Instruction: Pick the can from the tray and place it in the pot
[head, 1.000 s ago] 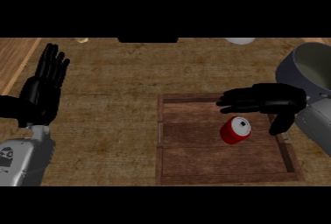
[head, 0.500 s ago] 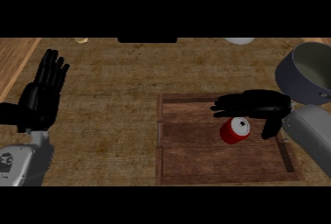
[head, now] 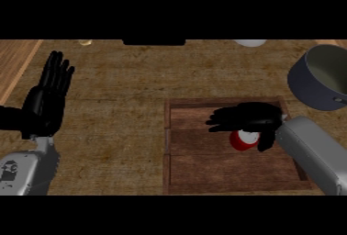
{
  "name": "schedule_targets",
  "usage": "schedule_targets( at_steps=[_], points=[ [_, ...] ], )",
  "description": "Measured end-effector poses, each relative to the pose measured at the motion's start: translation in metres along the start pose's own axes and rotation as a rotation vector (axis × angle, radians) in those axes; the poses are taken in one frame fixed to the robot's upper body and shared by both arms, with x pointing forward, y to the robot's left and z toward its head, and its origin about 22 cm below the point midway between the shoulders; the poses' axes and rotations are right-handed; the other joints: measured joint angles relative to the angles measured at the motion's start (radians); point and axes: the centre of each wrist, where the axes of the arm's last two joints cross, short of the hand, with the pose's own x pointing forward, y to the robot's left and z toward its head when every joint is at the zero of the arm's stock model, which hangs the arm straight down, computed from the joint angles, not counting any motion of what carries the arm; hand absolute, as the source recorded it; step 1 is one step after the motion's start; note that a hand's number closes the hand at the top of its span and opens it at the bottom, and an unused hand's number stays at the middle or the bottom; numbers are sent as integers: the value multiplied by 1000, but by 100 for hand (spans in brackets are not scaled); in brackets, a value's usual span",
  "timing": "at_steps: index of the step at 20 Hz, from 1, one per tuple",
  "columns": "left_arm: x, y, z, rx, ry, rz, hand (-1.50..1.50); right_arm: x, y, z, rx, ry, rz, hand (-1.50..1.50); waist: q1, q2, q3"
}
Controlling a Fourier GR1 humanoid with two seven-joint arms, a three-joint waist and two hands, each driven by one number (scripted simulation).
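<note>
Whereas a second ago the black right hand [head: 247,120] hung over the far right corner of the shallow brown wooden tray [head: 177,151], just beyond the small red can with a pale end [head: 241,140], it has since come back toward the robot and leftward, and now lies directly over the can; its fingers spread leftward and downward across the can's far side, its thumb hangs down past the can's right edge; the fingers look straight and open, not curled about the can, but whether they actually touch it I cannot tell, since the hand hides most of it; I judge this to be the reaching step of the pick, with the lift and the carry not yet begun.

The can has not moved; it sits inside the tray, right of its middle, on the wooden slats; only its near red wall and a patch of pale end show below the palm; from that pale face, the long axis seems to stand roughly upright, the end pointing up at the camera, though a slight tilt cannot be ruled out.

The large grey metal pot [head: 324,78] waits at the right, beyond the tray's far right corner, well apart from the can; the left hand [head: 45,98] rests open at the left edge, fingers up, unchanged.
</note>
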Motion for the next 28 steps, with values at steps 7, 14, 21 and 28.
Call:
schedule_targets(
  at_steps=[7, 14, 21, 28],
  points=[
    [-2, 2, -1, 0, -6, -5, 0, 12, 7, -13, 8, -95, 68, 150, -1, -8, -7],
    [-1, 5, -2, -4, 1, 0, 0, 24, 12, -21, -23, -154, 113, 150, -2, -10, -7],
    [2, 4, 0, -4, -3, 1, 0, 27, 2, 4, -161, -110, 144, 150, -5, -3, 0],
    [4, 1, -1, 0, -8, -4, 0, -4, -17, 43, -475, 469, 40, 150, -9, 13, -1]
  ],
)
